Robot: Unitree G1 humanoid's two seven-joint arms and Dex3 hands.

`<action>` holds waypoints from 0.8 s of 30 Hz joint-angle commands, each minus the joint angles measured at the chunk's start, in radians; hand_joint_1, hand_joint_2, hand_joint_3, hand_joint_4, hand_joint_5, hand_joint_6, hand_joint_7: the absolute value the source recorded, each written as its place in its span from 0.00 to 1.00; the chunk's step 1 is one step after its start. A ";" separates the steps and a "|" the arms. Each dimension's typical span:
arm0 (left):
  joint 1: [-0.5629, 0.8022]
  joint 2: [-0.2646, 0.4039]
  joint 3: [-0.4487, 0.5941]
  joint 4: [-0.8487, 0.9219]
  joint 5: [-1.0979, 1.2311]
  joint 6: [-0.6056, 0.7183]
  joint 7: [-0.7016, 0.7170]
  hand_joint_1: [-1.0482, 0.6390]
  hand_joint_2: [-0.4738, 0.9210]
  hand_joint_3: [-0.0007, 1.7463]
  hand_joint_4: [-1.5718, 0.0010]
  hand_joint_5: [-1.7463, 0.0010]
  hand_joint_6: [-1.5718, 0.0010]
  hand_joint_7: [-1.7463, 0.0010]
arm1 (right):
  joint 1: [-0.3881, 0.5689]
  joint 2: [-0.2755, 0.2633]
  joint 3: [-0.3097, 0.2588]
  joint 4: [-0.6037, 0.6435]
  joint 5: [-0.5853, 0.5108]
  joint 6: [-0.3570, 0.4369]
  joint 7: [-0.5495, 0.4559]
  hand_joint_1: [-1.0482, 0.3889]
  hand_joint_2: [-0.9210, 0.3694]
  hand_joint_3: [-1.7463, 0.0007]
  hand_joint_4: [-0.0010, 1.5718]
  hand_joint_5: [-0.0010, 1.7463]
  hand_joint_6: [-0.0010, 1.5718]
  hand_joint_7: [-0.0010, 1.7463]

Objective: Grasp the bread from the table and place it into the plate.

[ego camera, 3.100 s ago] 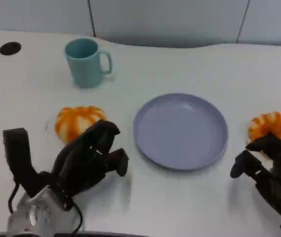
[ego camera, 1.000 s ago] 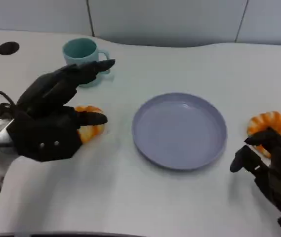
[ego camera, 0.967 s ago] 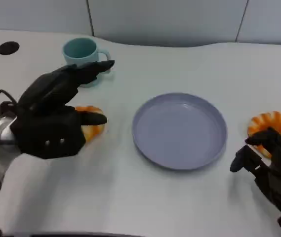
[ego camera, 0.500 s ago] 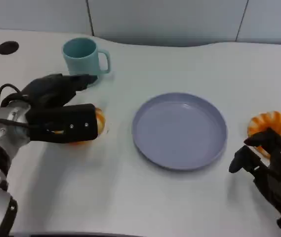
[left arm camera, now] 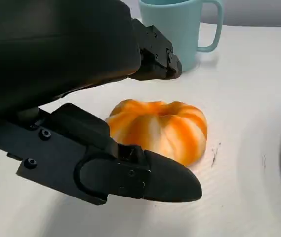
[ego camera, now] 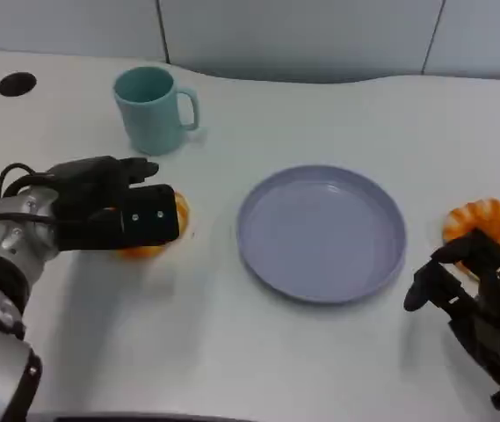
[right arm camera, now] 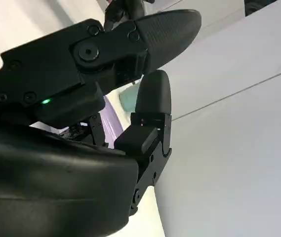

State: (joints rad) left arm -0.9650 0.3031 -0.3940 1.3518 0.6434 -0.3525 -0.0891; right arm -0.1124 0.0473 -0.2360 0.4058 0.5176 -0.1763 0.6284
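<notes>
The orange-and-white striped bread [ego camera: 177,211] lies on the white table left of the lavender plate [ego camera: 322,233], which holds nothing. My left hand [ego camera: 113,215] reaches in from the left and straddles it. In the left wrist view the bread [left arm camera: 160,128] sits between the fingers [left arm camera: 152,49] above it and the thumb [left arm camera: 140,175] in front, with a gap on the finger side. A second striped bread [ego camera: 491,224] lies at the right edge. My right hand [ego camera: 478,303] rests in front of it, fingers loosely bent and holding nothing.
A teal mug [ego camera: 151,110] stands behind the left bread, close to my left hand's fingers; the left wrist view also shows the mug [left arm camera: 180,24]. A dark round hole [ego camera: 17,83] marks the table's far left. Bare table lies in front of the plate.
My left hand has come across from in front of the left bread and lowered around it, now covering most of it. The right hand, plate and mug have stayed put.
</notes>
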 commanded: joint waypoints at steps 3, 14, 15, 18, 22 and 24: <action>0.012 -0.014 0.007 0.015 -0.014 0.071 0.021 0.15 1.00 0.19 0.95 0.95 0.91 1.00 | 0.031 0.002 0.009 -0.056 0.001 0.015 -0.021 0.32 0.00 0.93 0.37 0.99 0.43 0.70; 0.008 -0.016 -0.061 0.018 0.038 0.110 0.092 0.23 1.00 0.23 0.78 0.94 0.83 0.98 | 0.046 0.026 0.025 -0.122 0.002 0.056 -0.053 0.33 0.00 0.94 0.38 0.98 0.44 0.69; 0.007 -0.014 -0.068 0.019 0.043 0.110 0.091 0.23 1.00 0.23 0.78 0.94 0.83 0.98 | 0.046 0.027 0.027 -0.122 0.001 0.054 -0.052 0.32 0.00 0.94 0.38 0.98 0.44 0.68; 0.005 -0.011 -0.085 0.020 0.050 0.107 0.084 0.22 1.00 0.23 0.77 0.95 0.82 0.98 | 0.046 0.028 0.031 -0.121 -0.003 0.043 -0.050 0.32 0.00 0.93 0.37 0.98 0.44 0.68; 0.004 -0.011 -0.091 0.021 0.055 0.105 0.075 0.22 1.00 0.21 0.76 0.96 0.81 0.98 | 0.045 0.023 0.034 -0.118 0.006 0.048 -0.040 0.33 0.00 0.93 0.37 0.98 0.44 0.68; 0.004 -0.010 -0.094 0.021 0.056 0.104 0.072 0.22 1.00 0.20 0.75 0.96 0.80 0.98 | 0.045 0.024 0.033 -0.120 0.010 0.052 -0.042 0.33 0.00 0.93 0.37 0.98 0.44 0.68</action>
State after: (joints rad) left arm -0.9561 0.2764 -0.4777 1.3664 0.6916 -0.2432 -0.0111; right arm -0.0762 0.0780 -0.1948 0.2924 0.5183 -0.1254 0.5856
